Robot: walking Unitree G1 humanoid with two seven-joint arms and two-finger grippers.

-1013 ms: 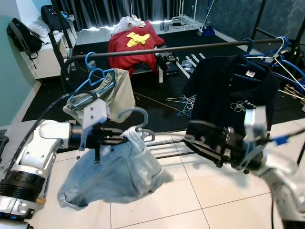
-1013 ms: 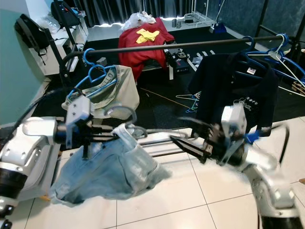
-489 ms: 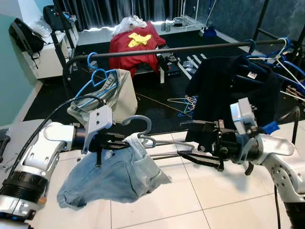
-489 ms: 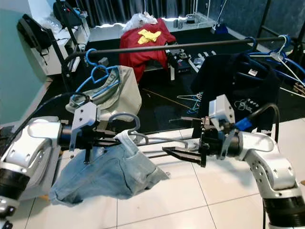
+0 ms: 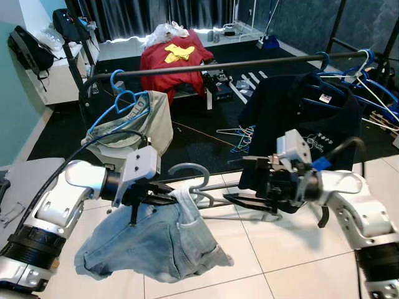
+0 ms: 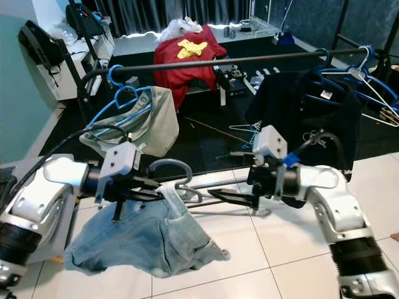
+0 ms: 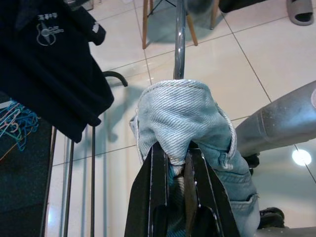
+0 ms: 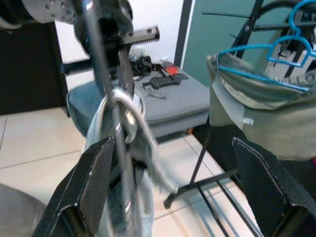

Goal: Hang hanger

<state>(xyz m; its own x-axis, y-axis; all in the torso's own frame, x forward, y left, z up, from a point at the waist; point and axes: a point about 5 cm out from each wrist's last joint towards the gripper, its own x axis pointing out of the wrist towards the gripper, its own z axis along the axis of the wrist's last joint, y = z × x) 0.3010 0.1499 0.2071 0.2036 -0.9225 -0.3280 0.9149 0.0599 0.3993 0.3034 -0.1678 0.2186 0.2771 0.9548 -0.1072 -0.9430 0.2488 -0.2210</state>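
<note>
The left claw [image 5: 163, 194] pinches the grey metal hanger [image 5: 187, 176] carrying pale blue denim shorts [image 5: 153, 240], well below the black clothes rail [image 5: 218, 65]; the right claw [image 5: 242, 199], spread, reaches toward it. Hanging remains undone.

White floor tiles [image 5: 293, 249], black rug [image 5: 206, 134]

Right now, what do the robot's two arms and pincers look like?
Both arms are glossy silver shells with black ribbed rings at the joints. Each wrist carries a pale grey boxy camera mount. The left pincer and right pincer each have two long, thin black fingers. A black cable loops along the left arm; the right arm has a black cable with a blue connector near the wrist.
</note>
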